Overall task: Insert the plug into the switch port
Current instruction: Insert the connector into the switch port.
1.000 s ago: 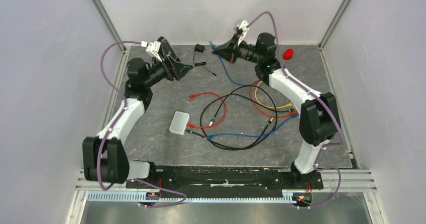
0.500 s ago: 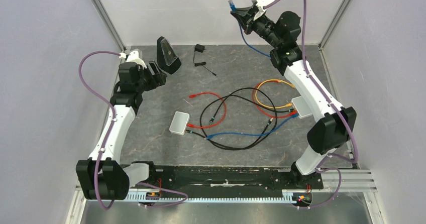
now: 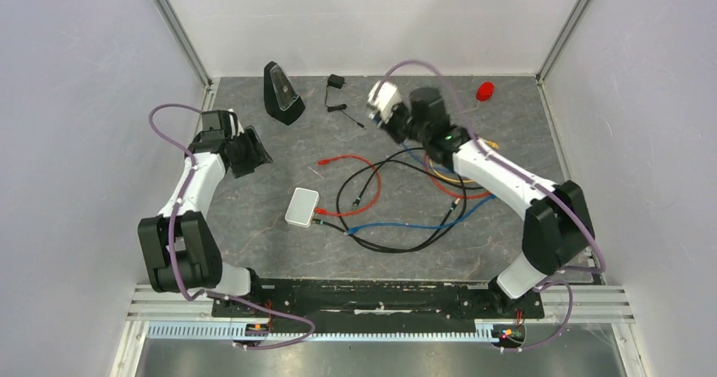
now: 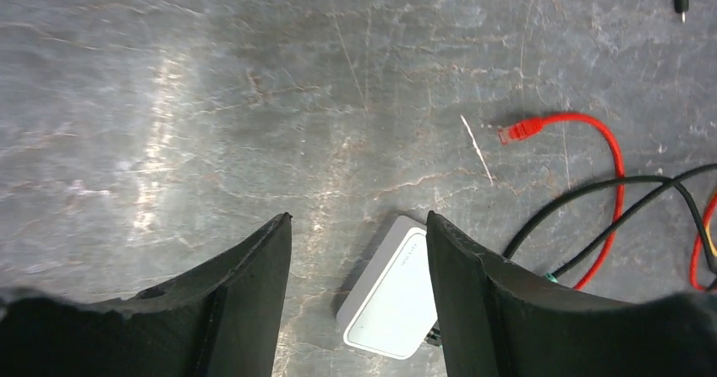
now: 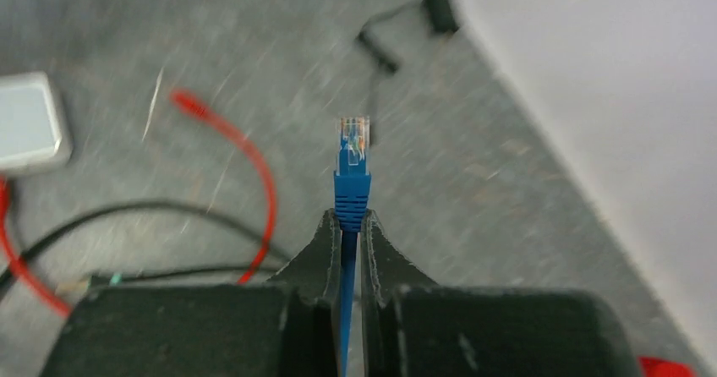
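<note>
The plug (image 5: 353,161) is a clear-tipped connector on a blue cable, and my right gripper (image 5: 348,216) is shut on its blue boot. That gripper (image 3: 380,117) hangs over the back middle of the table, mostly hidden under its white camera mount. The switch (image 3: 302,207) is a small flat pale box lying left of centre. It also shows at the left edge as the switch (image 5: 30,123). Its port edge is too small to make out. My left gripper (image 4: 358,218) is open and empty, well above the switch (image 4: 393,292). In the top view the left gripper (image 3: 249,153) is at the table's left side.
A black wedge-shaped device (image 3: 281,92) and a small black adapter (image 3: 336,82) stand at the back. Red cable (image 3: 351,159), black, orange and blue cables loop across the middle; two are plugged into the switch's right edge. A red object (image 3: 484,90) lies back right.
My right arm came down a little over the table's back middle, still holding the blue plug. My left arm drew back from the black wedge toward the left.
</note>
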Robot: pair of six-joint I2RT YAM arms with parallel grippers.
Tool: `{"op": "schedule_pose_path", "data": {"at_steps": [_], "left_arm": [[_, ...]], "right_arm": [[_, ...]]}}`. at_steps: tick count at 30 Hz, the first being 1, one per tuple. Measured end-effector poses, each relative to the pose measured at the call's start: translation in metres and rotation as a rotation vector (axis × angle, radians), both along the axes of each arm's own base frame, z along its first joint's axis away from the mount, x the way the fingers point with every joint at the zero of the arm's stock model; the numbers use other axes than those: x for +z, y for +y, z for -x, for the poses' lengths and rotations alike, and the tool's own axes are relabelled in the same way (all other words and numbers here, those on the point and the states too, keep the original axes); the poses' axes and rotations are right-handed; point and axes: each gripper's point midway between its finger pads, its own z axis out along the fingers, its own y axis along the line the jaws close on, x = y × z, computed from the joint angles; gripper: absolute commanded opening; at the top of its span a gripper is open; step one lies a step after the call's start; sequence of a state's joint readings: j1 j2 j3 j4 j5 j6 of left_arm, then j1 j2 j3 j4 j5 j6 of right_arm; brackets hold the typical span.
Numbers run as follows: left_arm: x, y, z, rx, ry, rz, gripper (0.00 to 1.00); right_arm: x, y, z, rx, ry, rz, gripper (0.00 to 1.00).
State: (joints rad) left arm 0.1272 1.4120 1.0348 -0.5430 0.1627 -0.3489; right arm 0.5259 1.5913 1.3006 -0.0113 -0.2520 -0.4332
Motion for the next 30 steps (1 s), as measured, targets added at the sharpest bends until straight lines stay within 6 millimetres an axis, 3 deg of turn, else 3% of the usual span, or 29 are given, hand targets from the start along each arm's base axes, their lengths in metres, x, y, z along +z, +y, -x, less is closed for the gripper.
{"op": "schedule_pose_path", "data": {"at_steps": [3,5,11,16,22,30], "left_arm": [[-0.014,-0.009,0.004,-0.031,0.055,0.049,0.6],[-0.026,-0.017,0.008,-0.053,0.104,0.089,0.59],[-0.053,-0.031,0.021,-0.105,0.214,0.167,0.55],[-0.066,-0.042,0.027,-0.147,0.268,0.228,0.53],[-0.077,-0.054,0.032,-0.177,0.317,0.305,0.46],[-0.081,-0.063,0.036,-0.199,0.34,0.352,0.43]], "right_arm": [[-0.065,0.023,0.034,0.059,0.103,0.133,0.0],[-0.093,0.044,0.057,0.115,0.14,0.192,0.0],[-0.155,0.097,0.12,0.259,0.195,0.341,0.0],[-0.206,0.113,0.157,0.317,0.245,0.47,0.0],[-0.229,0.121,0.16,0.303,0.262,0.533,0.0],[-0.226,0.134,0.15,0.265,0.255,0.53,0.0]]}}
